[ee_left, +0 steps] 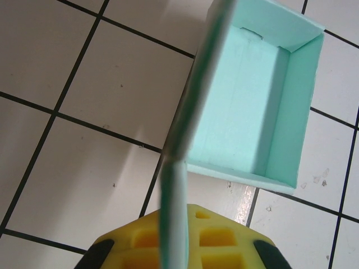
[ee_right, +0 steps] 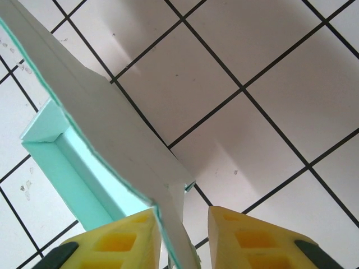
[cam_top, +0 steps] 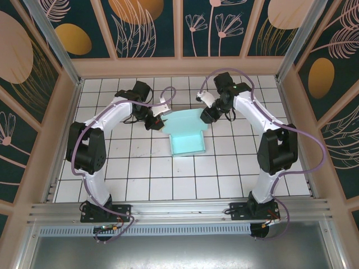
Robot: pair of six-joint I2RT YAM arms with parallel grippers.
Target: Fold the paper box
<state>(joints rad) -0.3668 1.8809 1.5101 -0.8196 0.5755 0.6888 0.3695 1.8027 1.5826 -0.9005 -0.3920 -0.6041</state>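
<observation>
The paper box (cam_top: 187, 137) is pale mint-green card lying on the white tiled table, its near half folded into a shallow tray and its far part a flat panel with side flaps. My left gripper (cam_top: 159, 120) is at the box's far left corner. In the left wrist view its yellow fingers (ee_left: 224, 235) are shut on the raised left flap (ee_left: 185, 129), with the tray (ee_left: 247, 106) beyond. My right gripper (cam_top: 206, 115) is at the far right corner. Its jaws (ee_right: 180, 216) stand apart around the right flap (ee_right: 101, 112), which rests against the left finger.
Wooden walls with dark floral panels enclose the table (cam_top: 140, 179) on three sides. Both arm bases are bolted to the metal rail (cam_top: 179, 210) at the near edge. Bare tiles lie in front of the box and to either side of it.
</observation>
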